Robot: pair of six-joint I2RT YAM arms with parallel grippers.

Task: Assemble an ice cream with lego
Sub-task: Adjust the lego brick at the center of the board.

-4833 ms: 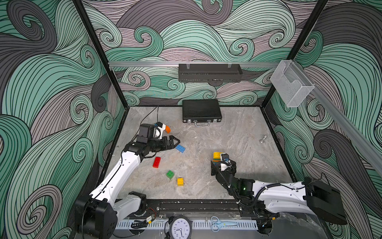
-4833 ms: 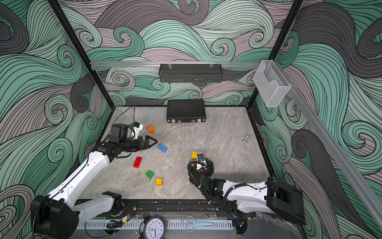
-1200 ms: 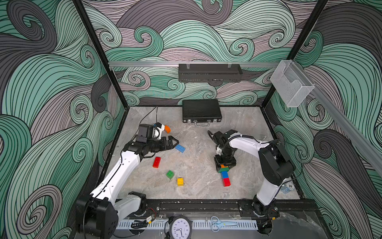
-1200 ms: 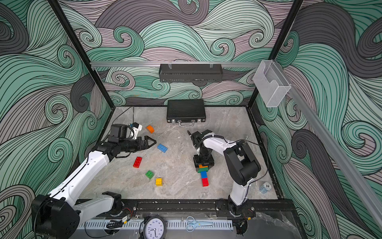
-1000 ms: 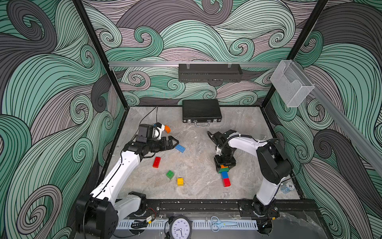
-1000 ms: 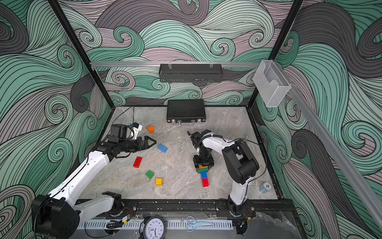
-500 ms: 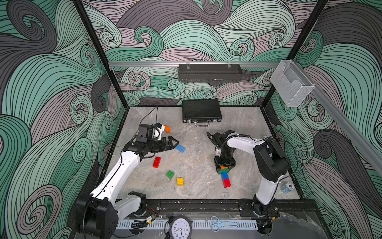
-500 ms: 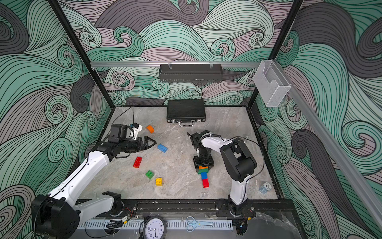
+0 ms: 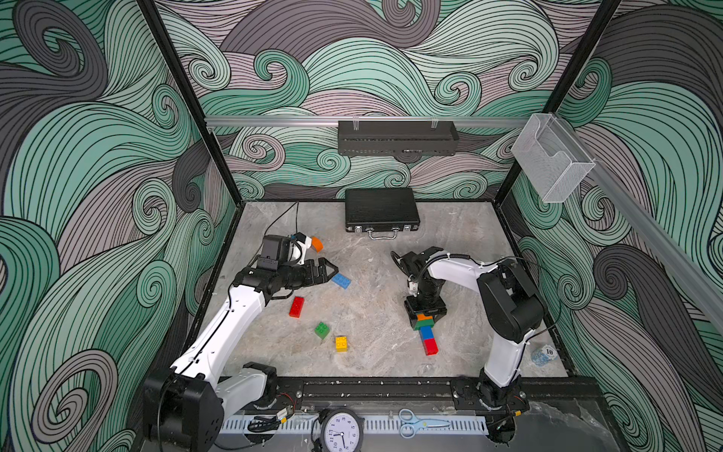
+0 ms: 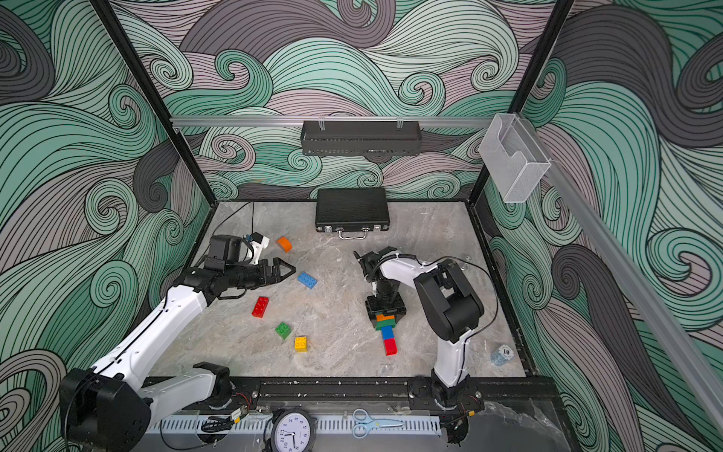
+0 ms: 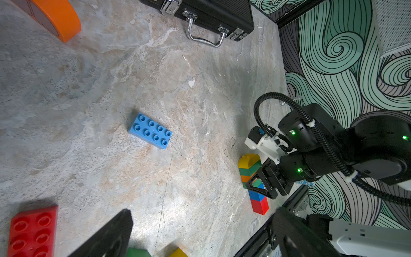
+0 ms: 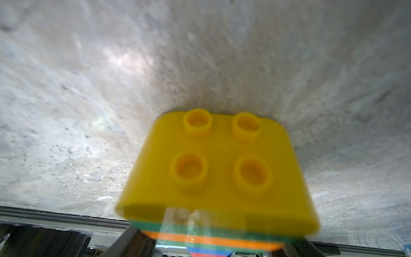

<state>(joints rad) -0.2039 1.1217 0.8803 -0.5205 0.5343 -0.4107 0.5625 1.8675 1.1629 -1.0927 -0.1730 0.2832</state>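
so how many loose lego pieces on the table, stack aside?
5: orange half-round behind the left gripper, blue oblong just past its tips, red oblong beside that arm, green square and yellow square nearer the front. Arms could hide more.

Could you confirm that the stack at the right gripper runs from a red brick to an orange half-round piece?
Not quite: the half-round piece ending the stack at the right gripper is yellow, not orange, as the left wrist view shows; the other end is indeed a red brick.
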